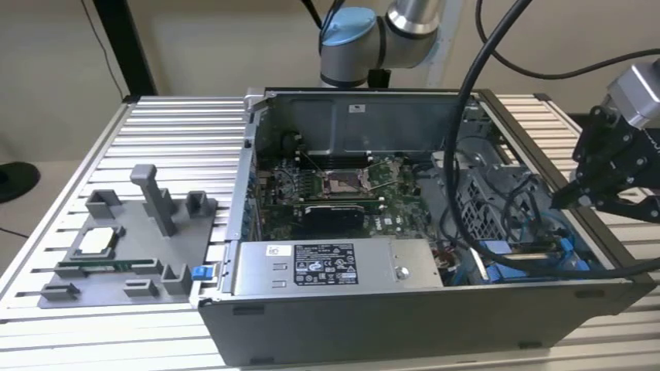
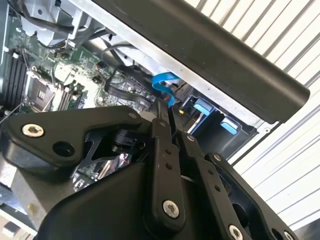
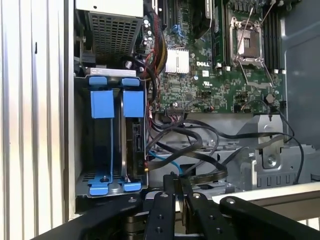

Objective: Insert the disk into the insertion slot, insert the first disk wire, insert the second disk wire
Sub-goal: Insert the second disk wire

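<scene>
Disk (image 3: 134, 142) sits edge-up inside the insertion slot (image 3: 80, 150), a grey metal bay with bright blue rails, tucked in the corner of the open computer case (image 1: 413, 325) next to the case's side wall. In the first wrist view the drive's dark narrow side shows just beside the inner blue tab (image 3: 133, 103), with a second blue tab (image 3: 101, 104) alongside it and blue clips at the bay's far end.

A light blue wire (image 3: 167, 161) and several black cables (image 3: 200, 145) lie just beside the bay, between it and the green motherboard (image 3: 220, 75); I cannot tell whether any of them is plugged into the drive.

The gripper (image 3: 176, 180) hangs over the case wall near the bay, its black fingers (image 3: 163, 210) drawn together into a narrow point just above the loose cables. Whether something thin is pinched between the tips is not clear. In the exterior view the gripper (image 1: 569, 202) is at the case's right-hand side, well apart from the silver power-supply box (image 1: 330, 267) at the front of the case.
</scene>
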Robot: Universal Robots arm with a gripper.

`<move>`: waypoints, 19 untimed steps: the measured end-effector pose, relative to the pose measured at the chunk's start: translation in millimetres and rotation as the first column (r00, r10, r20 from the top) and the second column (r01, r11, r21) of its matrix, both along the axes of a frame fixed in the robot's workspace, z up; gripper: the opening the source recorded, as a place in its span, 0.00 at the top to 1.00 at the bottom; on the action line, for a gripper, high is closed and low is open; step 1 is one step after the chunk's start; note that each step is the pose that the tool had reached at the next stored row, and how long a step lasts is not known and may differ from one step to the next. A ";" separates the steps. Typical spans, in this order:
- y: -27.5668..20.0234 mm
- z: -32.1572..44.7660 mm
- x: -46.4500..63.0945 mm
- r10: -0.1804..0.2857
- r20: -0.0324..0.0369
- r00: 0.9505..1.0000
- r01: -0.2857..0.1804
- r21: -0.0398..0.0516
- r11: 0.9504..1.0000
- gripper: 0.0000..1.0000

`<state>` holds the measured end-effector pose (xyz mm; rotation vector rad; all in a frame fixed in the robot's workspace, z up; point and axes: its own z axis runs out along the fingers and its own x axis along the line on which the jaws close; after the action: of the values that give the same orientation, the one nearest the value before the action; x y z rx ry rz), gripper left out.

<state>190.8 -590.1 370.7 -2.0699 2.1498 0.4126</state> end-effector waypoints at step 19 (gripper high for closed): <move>11.1 6.8 -14.6 0.000 0.000 1.000 0.000 0.005 1.000 1.00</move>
<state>176.2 -579.1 377.4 -2.0675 2.1467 0.4173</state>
